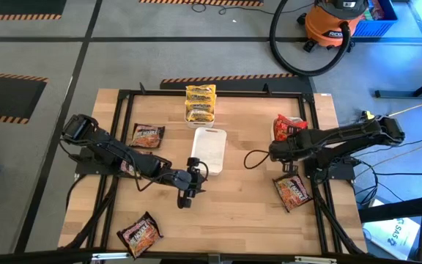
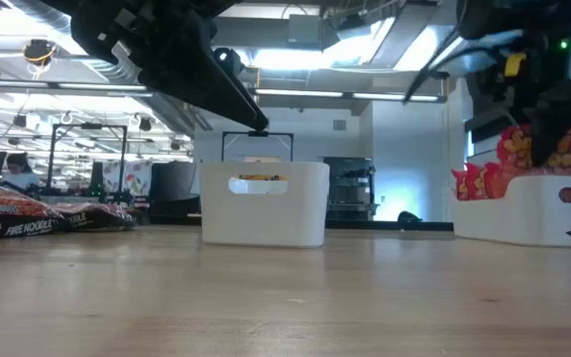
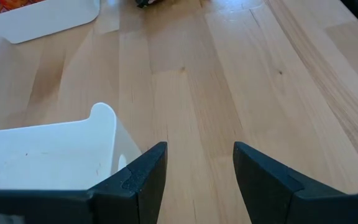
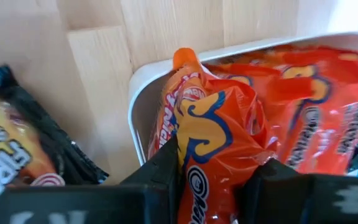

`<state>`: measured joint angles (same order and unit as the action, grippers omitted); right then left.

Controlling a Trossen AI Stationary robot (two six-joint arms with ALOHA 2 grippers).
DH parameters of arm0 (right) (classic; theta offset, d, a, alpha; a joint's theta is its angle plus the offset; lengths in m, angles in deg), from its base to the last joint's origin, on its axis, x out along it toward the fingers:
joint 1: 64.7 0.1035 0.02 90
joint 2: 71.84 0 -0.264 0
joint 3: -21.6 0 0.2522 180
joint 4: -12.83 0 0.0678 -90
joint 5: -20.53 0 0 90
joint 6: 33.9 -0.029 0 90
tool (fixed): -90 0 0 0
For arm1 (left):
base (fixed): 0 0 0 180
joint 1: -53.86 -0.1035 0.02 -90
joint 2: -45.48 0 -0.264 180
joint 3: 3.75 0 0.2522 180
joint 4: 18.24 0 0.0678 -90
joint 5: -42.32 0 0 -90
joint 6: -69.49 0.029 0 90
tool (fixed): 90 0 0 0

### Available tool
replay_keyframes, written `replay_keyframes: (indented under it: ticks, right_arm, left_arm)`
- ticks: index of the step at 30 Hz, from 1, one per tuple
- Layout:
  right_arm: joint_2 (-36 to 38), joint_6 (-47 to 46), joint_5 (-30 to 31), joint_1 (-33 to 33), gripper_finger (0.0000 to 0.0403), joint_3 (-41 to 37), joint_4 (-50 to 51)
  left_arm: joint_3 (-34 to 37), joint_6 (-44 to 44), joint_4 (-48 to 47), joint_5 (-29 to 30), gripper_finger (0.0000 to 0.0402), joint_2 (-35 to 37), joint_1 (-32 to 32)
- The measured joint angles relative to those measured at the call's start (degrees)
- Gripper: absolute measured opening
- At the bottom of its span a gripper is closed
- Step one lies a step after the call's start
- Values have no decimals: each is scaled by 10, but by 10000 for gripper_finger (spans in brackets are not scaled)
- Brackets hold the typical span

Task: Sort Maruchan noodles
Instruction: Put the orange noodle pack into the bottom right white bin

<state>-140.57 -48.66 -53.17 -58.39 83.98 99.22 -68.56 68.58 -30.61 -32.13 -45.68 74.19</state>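
While my right gripper (image 4: 213, 180) is clenched on a red-orange packet (image 4: 213, 124) just over the right white tray (image 4: 143, 87), I should lower it fully inside the rim before I release, beside the other red-orange packets (image 4: 309, 118) there. My left gripper (image 3: 194, 174) hangs open and empty by the middle tray (image 3: 48, 155)
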Motion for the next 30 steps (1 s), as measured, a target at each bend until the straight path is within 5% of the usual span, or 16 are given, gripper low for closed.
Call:
replay_keyframes:
  ticks: [30]
  right_arm:
    - [-21, -14, -1, 0, 66, 70, 129]
  left_arm:
    - [0, 11, 1, 0, 179, 0, -2]
